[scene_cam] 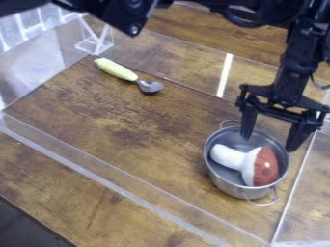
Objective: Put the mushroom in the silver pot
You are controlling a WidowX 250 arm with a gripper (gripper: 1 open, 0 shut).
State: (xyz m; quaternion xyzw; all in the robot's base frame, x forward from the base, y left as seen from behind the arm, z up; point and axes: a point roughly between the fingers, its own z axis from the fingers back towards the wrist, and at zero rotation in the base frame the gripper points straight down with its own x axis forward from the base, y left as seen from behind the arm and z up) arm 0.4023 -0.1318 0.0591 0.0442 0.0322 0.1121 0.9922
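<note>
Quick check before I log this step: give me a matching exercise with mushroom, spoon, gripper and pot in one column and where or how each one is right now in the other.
Things:
1. mushroom
2. spoon
3. gripper
4. pot

States:
A. open, above the pot's far rim
B. lying on the wooden table, far left
C. lying on its side inside the pot
D. standing near the table's right corner

Pairs: 1-C, 2-B, 3-A, 4-D

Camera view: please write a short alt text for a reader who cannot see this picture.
A toy mushroom lies on its side inside a silver pot on a wooden table, with the robot's open gripper just above the pot's far rim. A yellow-green-handled spoon lies farther back on the left.
</note>
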